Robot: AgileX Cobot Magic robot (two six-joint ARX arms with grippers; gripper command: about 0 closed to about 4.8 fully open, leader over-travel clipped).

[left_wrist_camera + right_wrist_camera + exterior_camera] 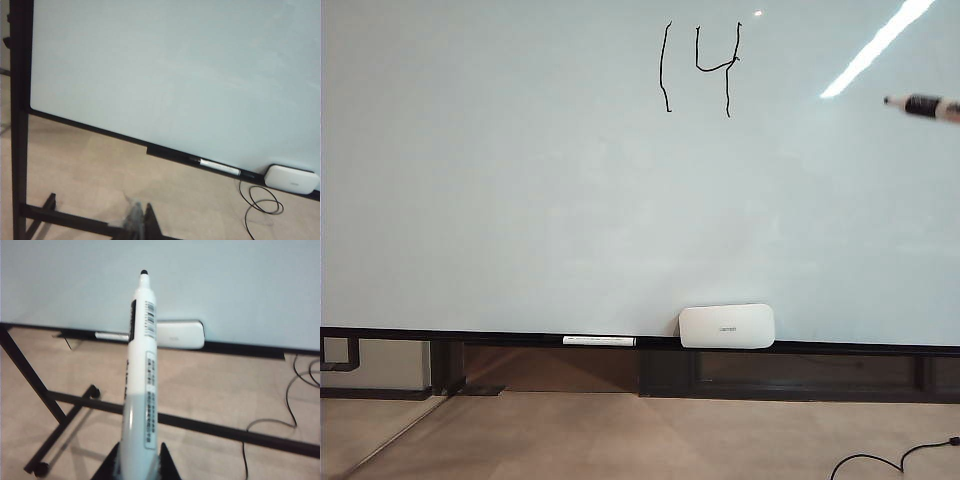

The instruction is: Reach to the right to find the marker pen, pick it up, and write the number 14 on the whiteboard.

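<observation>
While the right gripper (137, 467) grips the marker pen (141, 375) by its lower barrel, "14" (700, 68) stands written in thin black strokes high on the whiteboard (520, 180).
From where I stand, the pen's dark tip (920, 105) pokes in from the right edge, clear of the board and to the right of the digits, level with their lower ends. Its white, labelled barrel sits tight between the right jaws. On the black bottom rail (470, 336) a white eraser (727, 326) rests just right of a slim white pen (599, 340) lying flat. Of the left gripper (139, 222) only blurred dark fingertips show, low before the board's stand, and its jaws are shut on nothing. A black cable (260, 202) loops on the floor.
</observation>
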